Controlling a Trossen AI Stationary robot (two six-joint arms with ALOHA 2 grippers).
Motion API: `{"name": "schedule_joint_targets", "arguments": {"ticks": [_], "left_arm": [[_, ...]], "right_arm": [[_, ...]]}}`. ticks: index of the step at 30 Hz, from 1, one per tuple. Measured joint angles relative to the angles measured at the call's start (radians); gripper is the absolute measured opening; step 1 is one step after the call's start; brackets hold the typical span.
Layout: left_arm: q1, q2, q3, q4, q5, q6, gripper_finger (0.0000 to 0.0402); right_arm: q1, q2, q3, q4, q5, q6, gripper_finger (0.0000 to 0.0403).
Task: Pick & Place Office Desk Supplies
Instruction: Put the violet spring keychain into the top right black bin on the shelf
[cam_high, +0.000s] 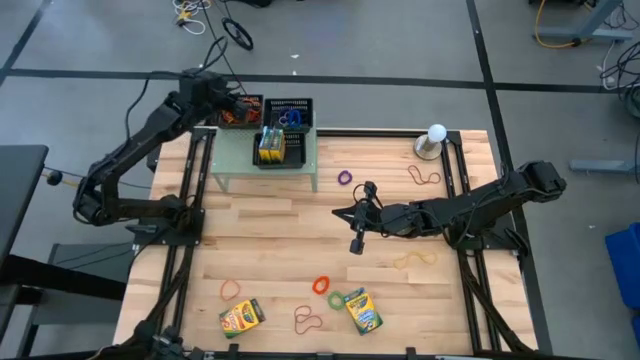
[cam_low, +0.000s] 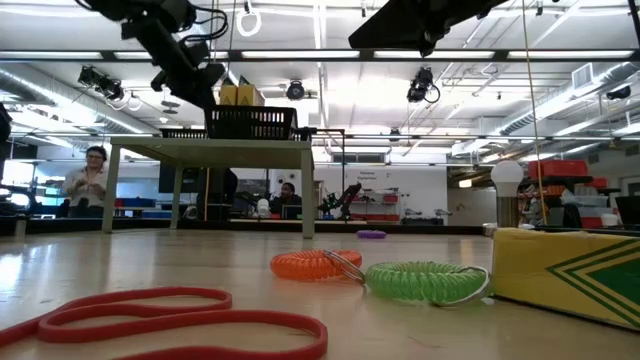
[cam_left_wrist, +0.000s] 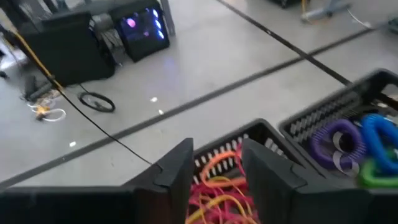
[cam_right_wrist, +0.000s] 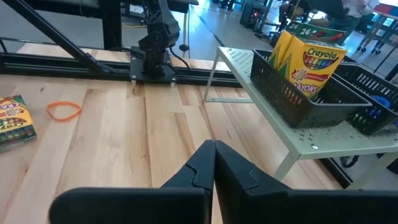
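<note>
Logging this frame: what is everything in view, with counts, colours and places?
table: one, pale wood.
shelf: one, pale green, far-left part of the table.
mesh trays: three, black, on the shelf.
crayon boxes: four, yellow-green; two upright in a tray, two on the table's near side.
loose bands: seven on the table; purple, reddish, pale, orange, orange coil, green coil, red.
binned bands: red and orange; purple, blue and green coils in the next tray.
white ball: one, on a grey stand, far right.
people: two, in the room behind.
left gripper: open, above the red-orange tray.
right gripper: shut, over mid-table.
</note>
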Motion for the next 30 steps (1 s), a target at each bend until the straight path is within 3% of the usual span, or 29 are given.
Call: {"name": "schedule_joint_targets", "arguments": {"ticks": [6, 10, 14, 20, 25, 30], "left_arm": [[-0.001, -0.001, 0.084, -0.162, 0.02, -0.002, 0.0194], [-0.041, -0.062, 0.098, -0.245, 0.036, 0.019, 0.0195], [-0.248, -0.205, 0.045, -0.214, 0.03, -0.035, 0.0146], [-0.633, -0.372, -0.172, -0.027, -0.09, -0.075, 0.0061], [-0.88, -0.397, -0.371, 0.199, -0.255, -0.062, 0.0022], [-0.997, -0.373, -0.522, 0.429, -0.36, -0.051, 0.0014]], "right_arm": [[0.0, 0.0, 0.0, 0.0, 0.0, 0.0, 0.0005], [0.001, 0.0, 0.0, 0.0, 0.001, -0.004, 0.0004], [0.005, 0.0, -0.018, 0.039, 0.028, -0.018, 0.0004], [-0.03, 0.001, -0.116, 0.242, -0.029, -0.052, 0.0003], [-0.05, 0.001, -0.128, 0.272, -0.042, -0.043, 0.0003], [-0.049, 0.0, -0.128, 0.271, -0.02, 0.005, 0.0011]]}}
